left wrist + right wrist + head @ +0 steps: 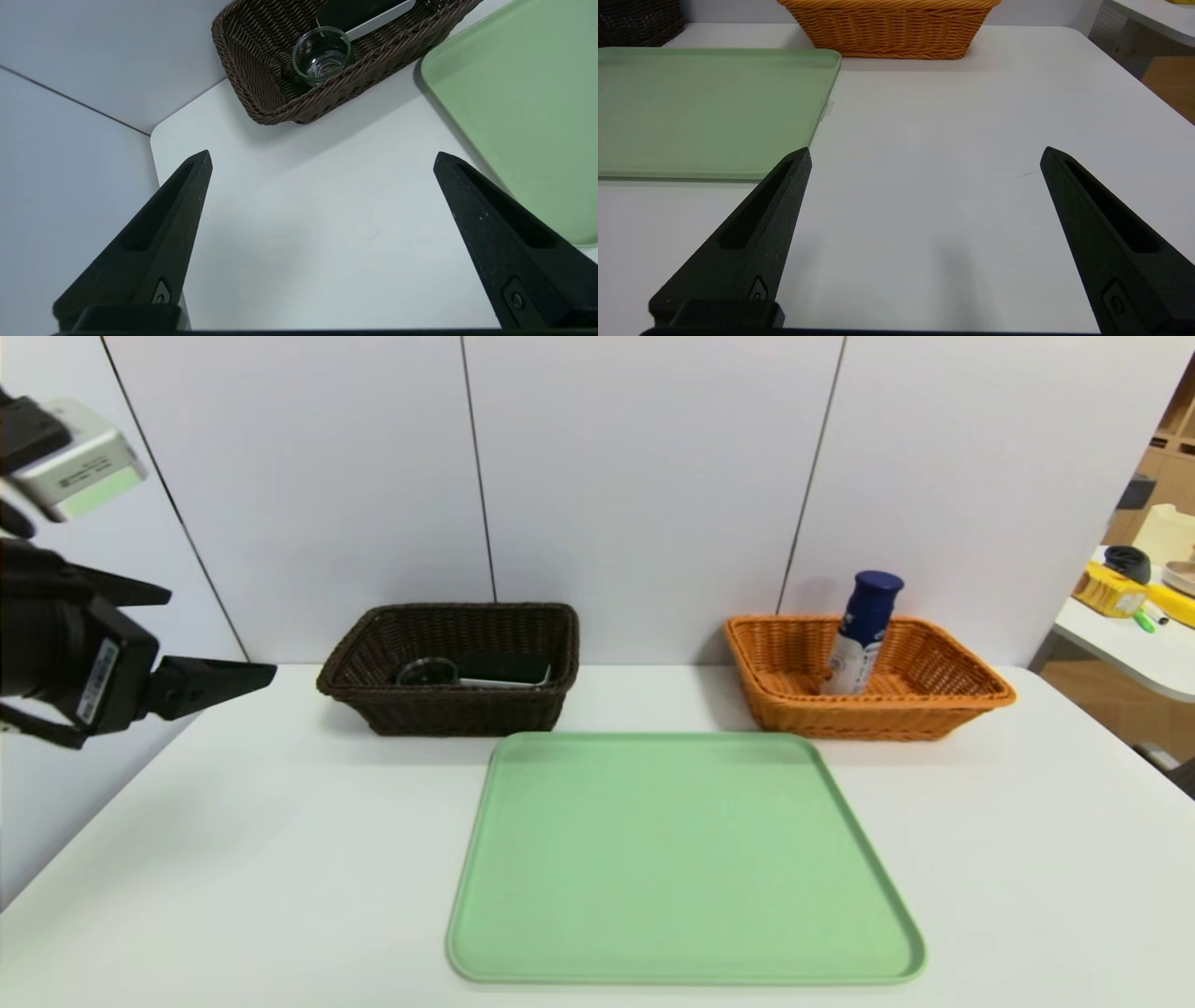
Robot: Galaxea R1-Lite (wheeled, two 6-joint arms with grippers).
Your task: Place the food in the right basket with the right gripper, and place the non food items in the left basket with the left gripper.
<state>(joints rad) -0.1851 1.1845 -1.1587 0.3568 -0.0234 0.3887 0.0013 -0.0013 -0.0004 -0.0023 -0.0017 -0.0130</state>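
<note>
My left pincer (219,683): matte black, long tapering pointed fingers (159,233), each with shallow recessed slot along inner face, small round screw near base. Black boxy wrist housing behind, white barcode sticker on side. Silver-grey camera block with pale green face mounted above wrist. My right pincer (924,154): same matte black wedge fingers (752,233), same slots, faint speckled texture, oval fastener low on each.

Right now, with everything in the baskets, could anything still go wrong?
Perhaps. The drink bottle stands tilted against the orange basket's rim, so a bump to the table might tip it over. The left claw hangs open not far from the brown basket; a stray swing could nudge it and the glass dish inside.
</note>
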